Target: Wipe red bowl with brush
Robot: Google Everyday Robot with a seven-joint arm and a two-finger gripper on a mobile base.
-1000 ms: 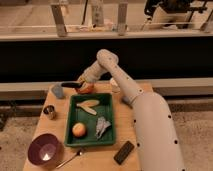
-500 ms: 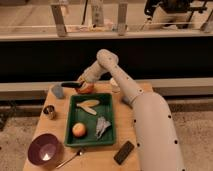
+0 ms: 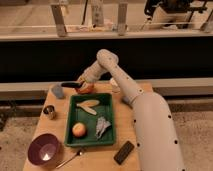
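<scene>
entry: tool (image 3: 80, 83), at the worktop's (image 3: 98, 158) far edge, left of centre, clamped on the brush (image 3: 69, 84), whose dark handle projects left. red bowl (image 3: 87, 90) sits just beneath, beyond the green tray (image 3: 106, 102). step: holding the brush still over the bowl. next: short sweeps inside the bowl, light enough not to shove it.

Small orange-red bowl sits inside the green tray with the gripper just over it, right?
No. The camera view shows the small orange-red bowl on the wooden tabletop behind the green tray, not inside it. The gripper is just over it, at the slim dark brush.
</scene>
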